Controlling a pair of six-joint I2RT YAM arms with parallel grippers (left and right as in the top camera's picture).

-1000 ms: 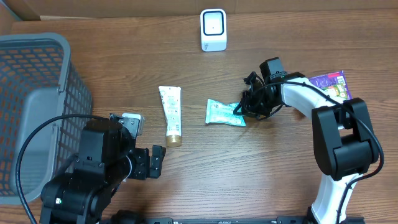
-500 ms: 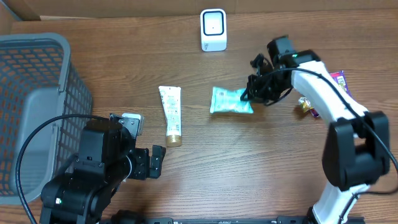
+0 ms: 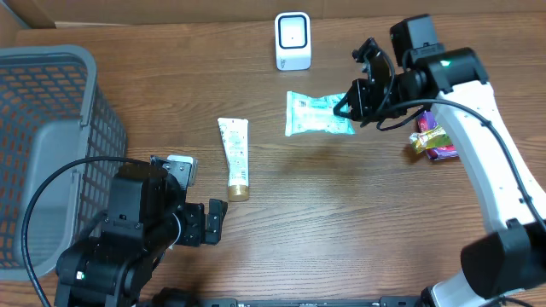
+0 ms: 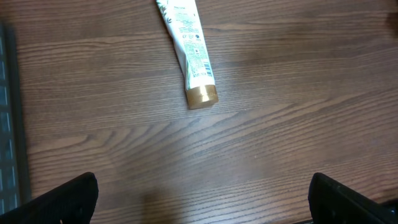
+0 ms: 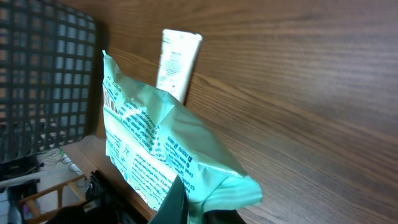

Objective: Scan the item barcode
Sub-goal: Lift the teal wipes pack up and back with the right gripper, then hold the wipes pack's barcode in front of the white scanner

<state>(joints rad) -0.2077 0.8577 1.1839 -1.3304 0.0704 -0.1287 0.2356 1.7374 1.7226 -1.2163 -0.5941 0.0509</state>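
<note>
On the table (image 3: 341, 230), which is brown wood, everything sits spread out. The biggest thing on it is a gray basket (image 3: 43, 55) with a grid of holes. It stands at the far left edge.

Next to the basket, at the near edge, is the black left arm (image 3: 128, 230). Its left gripper (image 4: 203, 183) has its jaws spread wide apart, with nothing between them. In the left wrist view you see only bare wood between the two black tips.

The white right arm (image 3: 503, 170) reaches up from the near right corner toward the far side of the table. Its right gripper (image 3: 351, 104) is clamped tight on one end of a green packet (image 3: 317, 113). The packet is held up off the wood, and its shadow lies under it. It hangs near the scanner, a little to the scanner's right and closer to the arms. In the right wrist view the packet (image 5: 161, 155) shows green print on its crinkly side.

A white tube (image 3: 234, 156) with a gold cap lies flat in the middle of the table, well apart from the packet. Its cap points at the left arm.

The small white scanner (image 3: 293, 40) stands at the far edge.

A little bright wrapper (image 3: 433, 141), purple and yellow, lies beside the right arm.
</note>
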